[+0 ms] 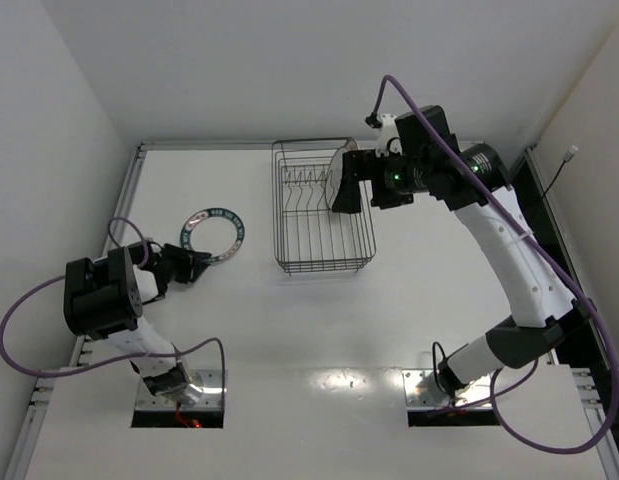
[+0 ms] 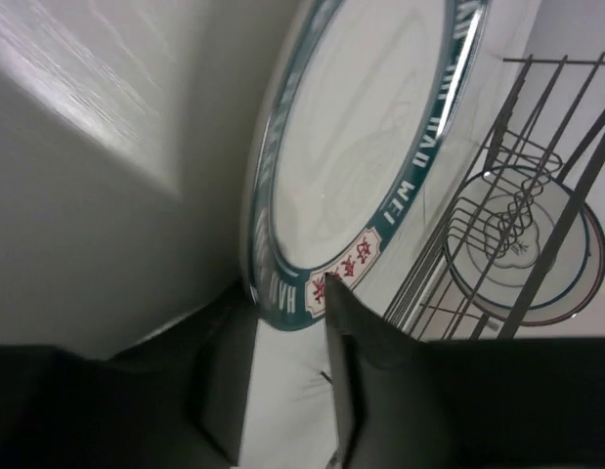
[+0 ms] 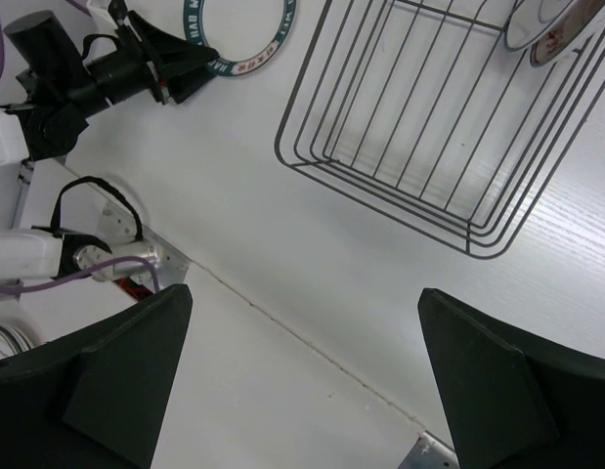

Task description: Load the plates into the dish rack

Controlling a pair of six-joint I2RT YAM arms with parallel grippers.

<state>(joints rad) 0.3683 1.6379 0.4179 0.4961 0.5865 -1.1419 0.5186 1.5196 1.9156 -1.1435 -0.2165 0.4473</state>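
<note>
Left claw (image 1: 196,262), narrowly parted and empty, straddled the round teal-rimmed white plate (image 1: 213,233) at its seven-o'clock edge, seemingly to lift it.

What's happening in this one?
The left arm's fingers, open, are at the edge of the teal-rimmed plate lying flat on the table. The right arm's fingers, open and empty, hover over the dish rack, where a white plate already stands upright.

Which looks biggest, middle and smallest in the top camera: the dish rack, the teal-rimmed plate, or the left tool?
1. dish rack
2. teal-rimmed plate
3. left tool, nearly plate-sized with unclear edges, so second and third are close.
</note>
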